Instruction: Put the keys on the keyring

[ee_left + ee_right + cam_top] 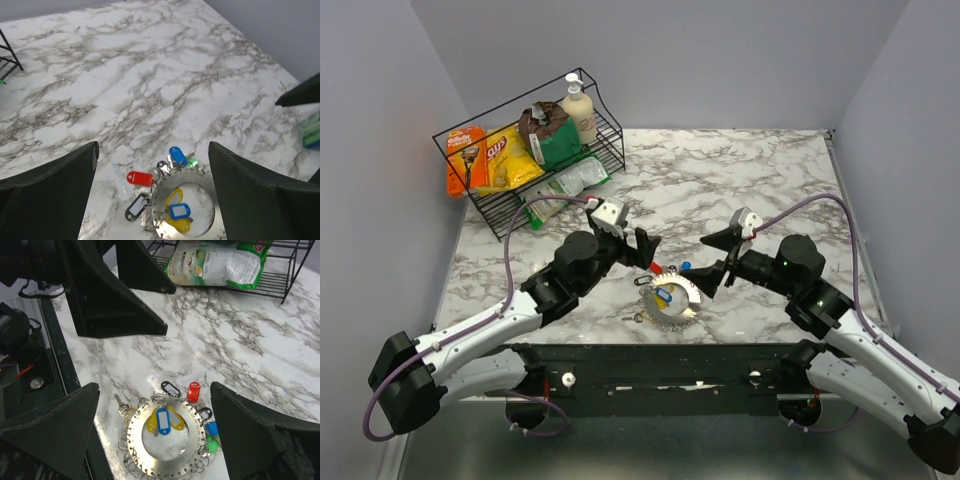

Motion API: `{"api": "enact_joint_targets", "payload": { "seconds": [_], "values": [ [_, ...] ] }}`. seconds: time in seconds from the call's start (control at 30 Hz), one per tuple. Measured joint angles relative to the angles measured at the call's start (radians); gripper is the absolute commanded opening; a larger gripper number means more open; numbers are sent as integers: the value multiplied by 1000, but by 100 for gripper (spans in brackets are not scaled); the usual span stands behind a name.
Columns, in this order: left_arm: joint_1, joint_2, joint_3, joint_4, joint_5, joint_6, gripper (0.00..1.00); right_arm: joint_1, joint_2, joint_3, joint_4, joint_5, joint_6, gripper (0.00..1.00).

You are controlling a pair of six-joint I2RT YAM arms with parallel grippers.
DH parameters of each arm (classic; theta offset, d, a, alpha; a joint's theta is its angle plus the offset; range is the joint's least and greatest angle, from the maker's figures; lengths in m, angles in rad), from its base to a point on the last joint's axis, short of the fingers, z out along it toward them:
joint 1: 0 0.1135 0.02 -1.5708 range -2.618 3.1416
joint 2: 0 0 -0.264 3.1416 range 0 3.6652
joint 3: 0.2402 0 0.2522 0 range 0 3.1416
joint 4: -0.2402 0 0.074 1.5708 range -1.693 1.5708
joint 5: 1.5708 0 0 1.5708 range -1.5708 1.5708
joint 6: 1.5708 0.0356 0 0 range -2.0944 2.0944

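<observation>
1. Marble table (720, 170): the keyring (134, 437) lies flat on it, close to the near edge and between the two arms.
2. I read the keyring as a broad, flat silver ring with a notched rim. Small wire loops (131, 460) hang all around that rim.
3. The keys (161, 419) show mostly as plastic tags. A blue tag (179, 210) and yellow tags (175, 421) lie inside the ring's hole.
4. The red tag (193, 391) sits at the far-left rim, with the black tag (171, 388) just beside it. A second blue tag (212, 428) and a green tag (214, 444) lie together at the far rim. I cannot tell which of these are hooked to a loop.
5. A small metal piece (119, 404) lies at the near-left rim. It is too small for me to call it a key.
6. The left gripper (152, 146) has its fingers (50, 195) wide apart. It hangs over the table just far-left of the ring, and marble and tags show between the fingers.
7. The right gripper (154, 386) also has its fingers (260, 435) wide apart. It is just far-right of the ring, with its tips pointing toward the left gripper.
8. The two grippers face each other across a gap. Neither touches the ring or a tag.
9. The wire basket (480, 205) stands at the far left, well apart from the ring. It holds snack packets (505, 155) and a bottle (580, 110).
</observation>
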Motion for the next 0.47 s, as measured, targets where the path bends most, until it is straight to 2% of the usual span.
{"api": "enact_joint_targets", "payload": {
  "seconds": [0.2, 0.47],
  "values": [
    [0, -5, 109, -122, -150, -63, 99, 0, -35, 24, -16, 64, 7, 100],
    [0, -23, 110, -185, -194, -23, 99, 0, -40, 63, -22, 170, 23, 100]
  ]
}}
